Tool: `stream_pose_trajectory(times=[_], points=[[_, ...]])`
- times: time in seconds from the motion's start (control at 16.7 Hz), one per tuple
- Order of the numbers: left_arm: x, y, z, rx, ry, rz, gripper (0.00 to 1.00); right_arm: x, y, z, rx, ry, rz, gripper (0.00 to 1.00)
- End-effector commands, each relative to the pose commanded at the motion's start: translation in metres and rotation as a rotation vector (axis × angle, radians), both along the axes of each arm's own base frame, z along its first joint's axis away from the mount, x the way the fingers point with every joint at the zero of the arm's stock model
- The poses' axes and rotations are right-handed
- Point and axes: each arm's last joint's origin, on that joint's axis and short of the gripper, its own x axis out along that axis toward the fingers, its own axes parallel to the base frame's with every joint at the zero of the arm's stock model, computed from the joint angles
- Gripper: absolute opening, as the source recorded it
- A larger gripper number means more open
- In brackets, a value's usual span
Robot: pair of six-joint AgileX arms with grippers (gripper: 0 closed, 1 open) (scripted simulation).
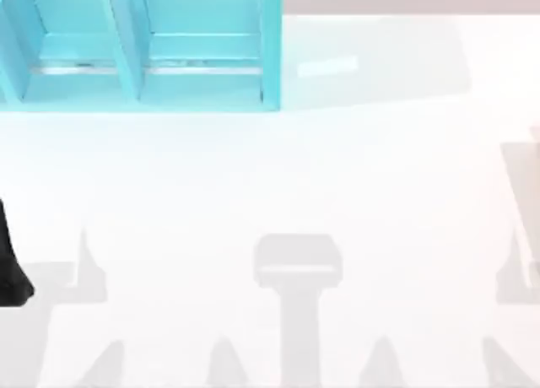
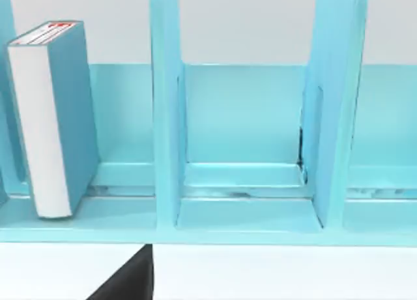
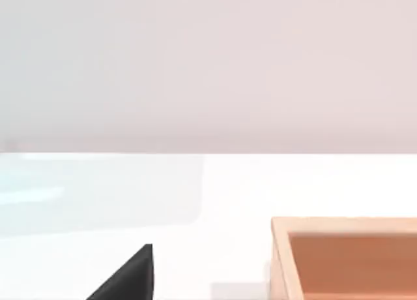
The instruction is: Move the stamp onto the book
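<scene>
While the book (image 2: 55,117) stands on end inside the shelf (image 2: 244,117), neither arm touches it. It is in one compartment, close beside a divider and leaning a little, its foot on the shelf floor near the front lip. The teal cover faces sideways, the white page edges face the left wrist camera, and a small red-and-white label sits on its top end. From above, the shelf (image 1: 143,46) is at the far left of the white table (image 1: 278,169), with its open compartments facing the near side. A black bit of the left arm (image 1: 13,266) pokes in at the table's left edge, near side, well apart from the shelf. The left gripper (image 2: 130,277) shows as a black wedge low in its wrist view, over the table strip in front of the shelf lip and not touching the shelf. Open or closed, holding anything or not: cannot tell. The right gripper (image 3: 130,277) shows as the same kind of black wedge in its own wrist view, over bare table; its state cannot be told either. Near it, apart from the wedge, an open wooden box (image 3: 345,254) sits on the table, with pale walls and an orange-tan inside. Grey shadows (image 1: 297,261) lie across the table's near half.
</scene>
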Motion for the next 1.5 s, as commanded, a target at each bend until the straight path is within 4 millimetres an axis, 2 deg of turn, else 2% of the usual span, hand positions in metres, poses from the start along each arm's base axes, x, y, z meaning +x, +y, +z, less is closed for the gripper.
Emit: stream_pose_trajectory(times=[0.24, 0.54, 0.72, 0.84, 0.96, 1.08, 1.2, 1.38, 1.5], points=[[0.001, 0.001, 0.005, 0.001, -0.007, -0.001, 1.0, 0.0, 0.0, 0.0, 0.0, 0.0, 0.0, 1.0], [0.017, 0.008, 0.043, 0.011, -0.033, -0.01, 1.0, 0.0, 0.0, 0.0, 0.0, 0.0, 0.0, 1.0], [0.046, 0.018, 0.069, 0.019, -0.027, -0.016, 1.0, 0.0, 0.0, 0.0, 0.0, 0.0, 0.0, 1.0], [0.075, 0.031, 0.081, 0.023, -0.014, -0.021, 1.0, 0.0, 0.0, 0.0, 0.0, 0.0, 0.0, 1.0], [0.11, 0.048, 0.084, 0.025, 0.004, -0.025, 1.0, 0.0, 0.0, 0.0, 0.0, 0.0, 0.0, 1.0], [0.146, 0.071, 0.076, 0.025, 0.025, -0.029, 1.0, 0.0, 0.0, 0.0, 0.0, 0.0, 0.0, 1.0], [0.181, 0.096, 0.058, 0.022, 0.046, -0.033, 1.0, 0.0, 0.0, 0.0, 0.0, 0.0, 0.0, 1.0], [0.22, 0.135, 0.016, 0.014, 0.075, -0.038, 1.0, 0.0, 0.0, 0.0, 0.0, 0.0, 0.0, 1.0], [0.236, 0.158, -0.015, 0.009, 0.089, -0.041, 1.0, 0.0, 0.0, 0.0, 0.0, 0.0, 0.0, 1.0]])
